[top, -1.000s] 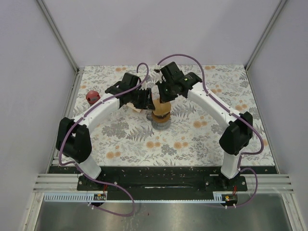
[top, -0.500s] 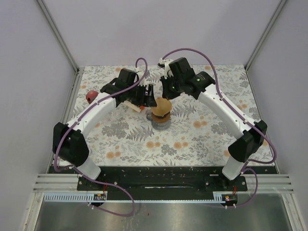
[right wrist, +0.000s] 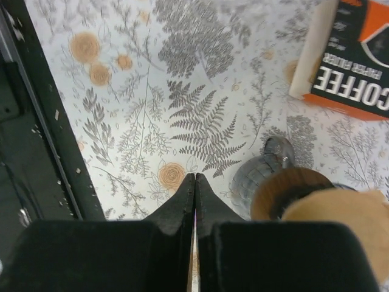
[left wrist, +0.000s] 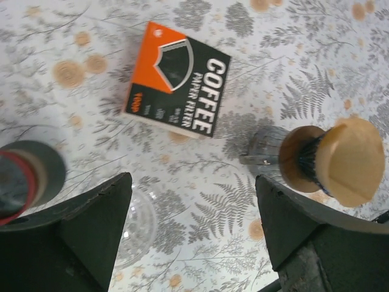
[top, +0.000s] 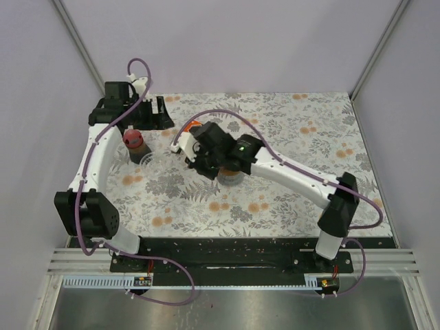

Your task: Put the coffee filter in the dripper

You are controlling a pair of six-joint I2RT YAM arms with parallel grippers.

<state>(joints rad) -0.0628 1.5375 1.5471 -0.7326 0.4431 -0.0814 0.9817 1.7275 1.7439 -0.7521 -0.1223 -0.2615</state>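
The smoky grey translucent dripper with a brown ring at its mouth (left wrist: pixel 270 149) stands near the middle of the floral-patterned bench (top: pixel 289 199). The tan paper coffee filter (left wrist: pixel 349 161) sits in its mouth, rising above the ring. In the overhead view the right arm hides most of the dripper. At about 11 o'clock from the dripper, near but apart from it, the flat orange-and-black cardboard box (left wrist: pixel 177 88) lies face up. White capitals on it read "COFFEE PAPER FILTER", with a small "100" near one corner; the finer print is too small to read. Toward 9 o'clock on the bench stands a grey cylinder with a red top (left wrist: pixel 27 176), and a clear glass vessel (left wrist: pixel 137 225) sits just beside it. What either one holds cannot be told. The left arm's fingers (left wrist: pixel 91 231) are spread wide with nothing between them, high over the bench between the cylinder and the dripper. The right arm's fingers (right wrist: pixel 176 213) are pressed together with nothing between them, and their tips hang over bare bench just beside the dripper's grey body. The box's "COFFEE" lettering shows at about 2 o'clock in that wrist view.
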